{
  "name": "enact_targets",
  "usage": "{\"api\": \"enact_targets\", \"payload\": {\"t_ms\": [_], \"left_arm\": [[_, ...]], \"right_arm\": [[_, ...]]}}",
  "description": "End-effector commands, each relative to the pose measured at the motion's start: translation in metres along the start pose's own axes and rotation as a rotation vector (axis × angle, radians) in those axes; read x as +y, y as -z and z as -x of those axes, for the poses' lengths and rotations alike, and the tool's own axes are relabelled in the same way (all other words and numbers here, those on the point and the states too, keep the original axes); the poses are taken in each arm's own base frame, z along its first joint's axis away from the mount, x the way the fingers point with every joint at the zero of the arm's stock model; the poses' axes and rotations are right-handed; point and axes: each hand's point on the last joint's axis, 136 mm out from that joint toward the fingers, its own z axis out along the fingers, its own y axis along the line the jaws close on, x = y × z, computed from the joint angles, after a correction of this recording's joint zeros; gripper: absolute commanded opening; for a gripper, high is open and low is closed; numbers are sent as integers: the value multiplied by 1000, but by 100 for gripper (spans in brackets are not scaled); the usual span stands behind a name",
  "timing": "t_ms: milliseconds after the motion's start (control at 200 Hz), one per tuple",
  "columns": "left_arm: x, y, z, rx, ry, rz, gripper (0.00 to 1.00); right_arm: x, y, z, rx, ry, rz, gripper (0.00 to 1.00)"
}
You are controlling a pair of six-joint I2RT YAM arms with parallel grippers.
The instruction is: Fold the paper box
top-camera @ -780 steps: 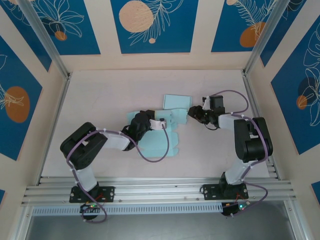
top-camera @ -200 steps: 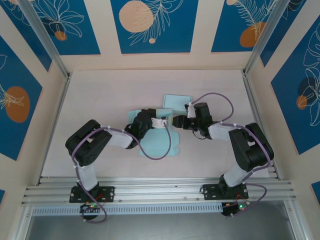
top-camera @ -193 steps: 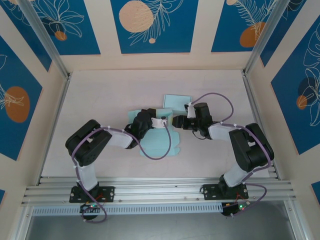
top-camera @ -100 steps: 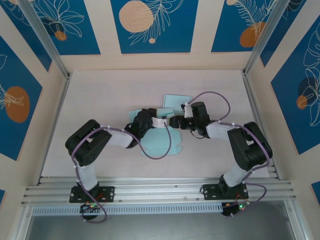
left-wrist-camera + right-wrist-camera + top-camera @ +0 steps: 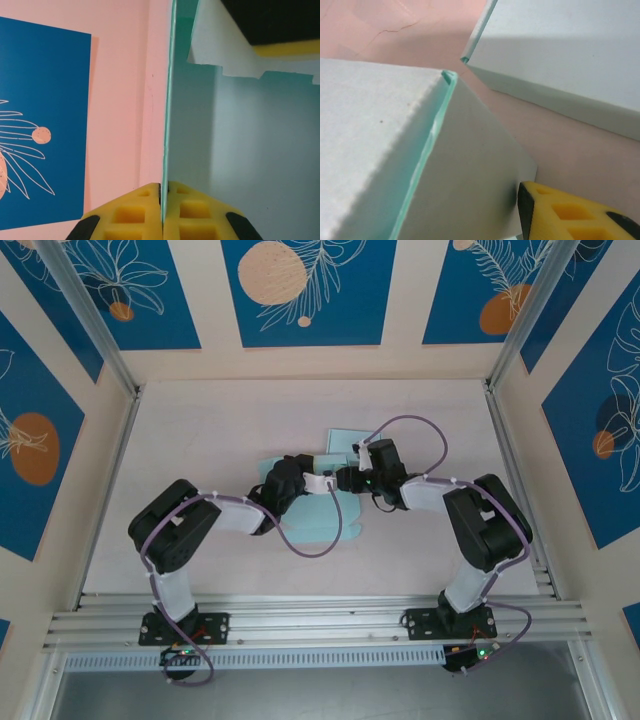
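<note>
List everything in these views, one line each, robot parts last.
paper box: one, pale teal, partly folded, mid-table between the arms
second paper piece: one, pale teal, just behind the box, apart from it
table: one, pinkish beige
wall panels: several, blue with orange discs and white leaf lines, on the surrounding walls
rail: one, silver, along the near edge
cables: two, purple, one looping off each arm
left arm, right arm: two, black and white, bolted to the rail
left gripper: one, yellow pads, shut on a raised panel of the box
right gripper: one, yellow pad at the box; open or shut unclear
</note>
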Motion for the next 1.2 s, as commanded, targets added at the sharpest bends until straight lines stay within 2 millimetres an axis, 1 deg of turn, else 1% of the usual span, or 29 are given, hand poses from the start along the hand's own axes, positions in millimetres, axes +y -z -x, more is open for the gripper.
{"api": "enact_targets", "payload": {"t_ms": [0,85,155,210,260,340,455,545,585,610,695,780,830,895,975,1095,1150,1195], "left_arm": [[-10,2,16,-81,45,-67,0],[-11,3,17,-84,51,-74,0],[-12,3,16,-82,61,-78,0],[-8,5,16,-80,81,-70,0],[-1,7,16,-75,116,-56,4],[15,13,17,-70,187,-29,16],[47,30,16,-56,339,20,45],[70,50,17,-63,481,37,72],[80,61,16,-66,560,47,87],[85,69,15,-68,611,55,98],[106,96,0,-36,830,124,100],[117,123,-28,42,1077,202,100],[114,137,-42,86,1227,210,100],[98,150,-55,135,1414,166,100],[71,161,-58,182,1544,68,100],[32,176,-68,270,1700,-9,100],[15,179,-74,283,1777,-40,100],[3,179,-74,263,1857,-84,100]], "right_arm": [[-16,-8,16,-67,44,-109,42],[-17,-13,15,-67,63,-138,38],[-17,-15,15,-74,75,-164,31],[-17,-16,14,-82,89,-183,25],[-16,-15,14,-89,101,-199,22],[-15,-14,12,-94,121,-219,20],[-12,-9,10,-102,144,-236,20],[-11,-4,9,-105,160,-254,20],[-10,-1,10,-109,169,-268,20],[-10,1,9,-110,174,-277,20],[-7,6,9,-121,188,-299,20],[-5,10,6,-116,185,-317,20],[-4,11,3,-111,175,-324,20],[-5,13,0,-109,161,-335,20],[-3,16,-3,-110,145,-331,20],[1,20,-8,-110,115,-316,20],[3,22,-9,-107,99,-311,20],[5,23,-10,-104,91,-312,20]]}}
